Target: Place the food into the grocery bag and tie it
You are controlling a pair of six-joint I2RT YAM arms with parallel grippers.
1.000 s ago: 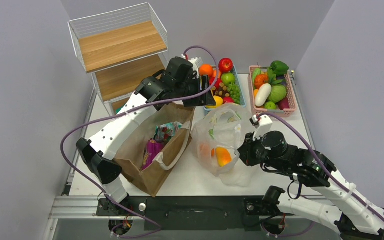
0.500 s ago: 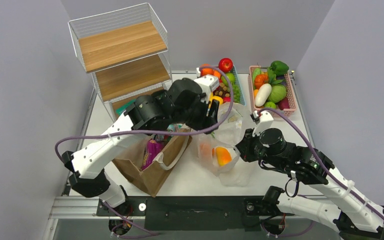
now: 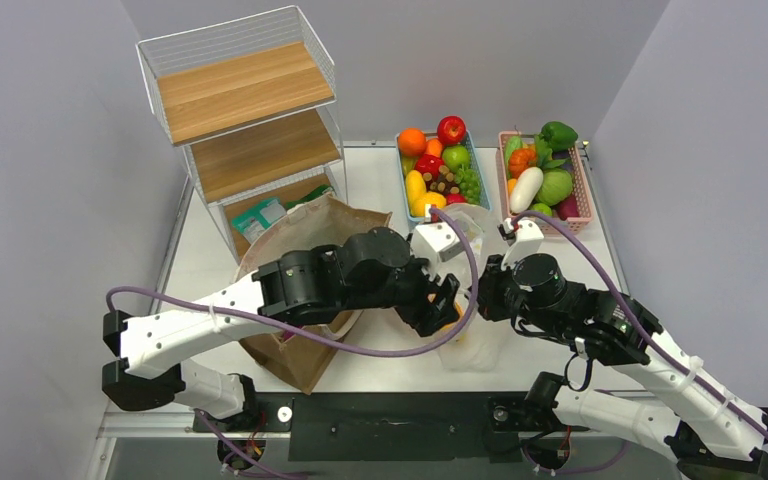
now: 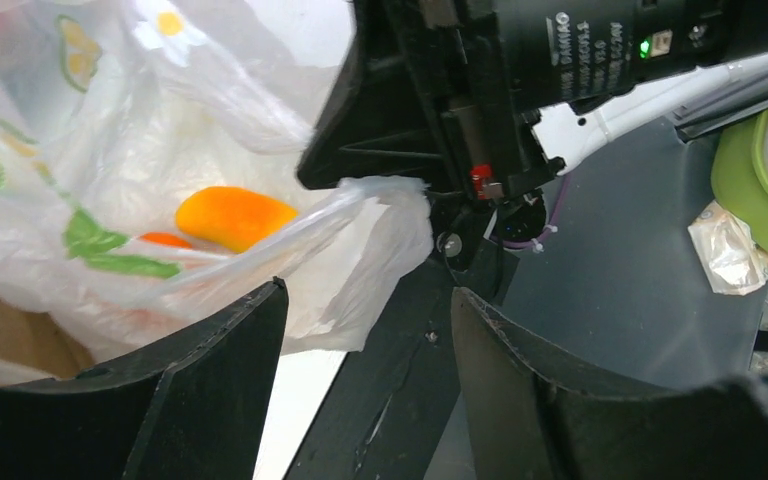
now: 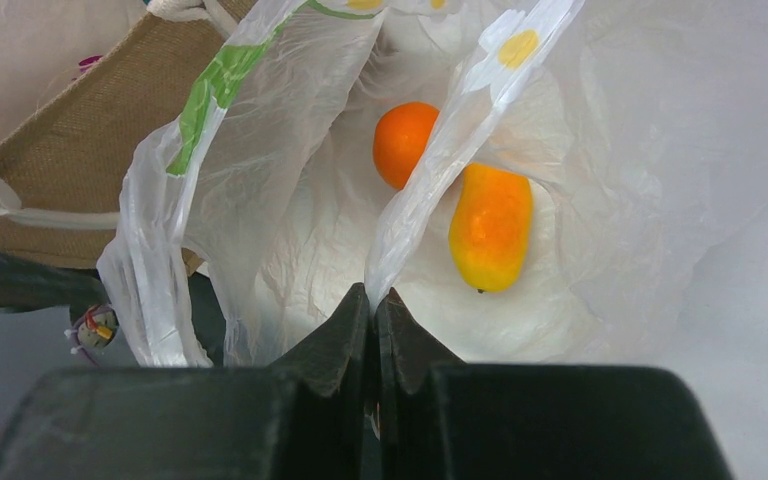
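The grocery bag, thin clear plastic with yellow and green print, lies open in the middle of the table. Inside it are a round orange toy fruit and a long yellow-orange one. My right gripper is shut on a strip of the bag's rim. My left gripper is open and empty, its jaws just below the bag's pinched flap, beside the right gripper. In the top view the left gripper covers most of the bag. The snack packets are hidden.
A brown paper bag stands under my left arm. A wire shelf is at the back left, with packets on its lowest level. A blue fruit basket and a pink vegetable basket stand at the back.
My left arm has swung from the back by the fruit basket forward to the bag, next to the right gripper. The right gripper has kept its hold on the bag.
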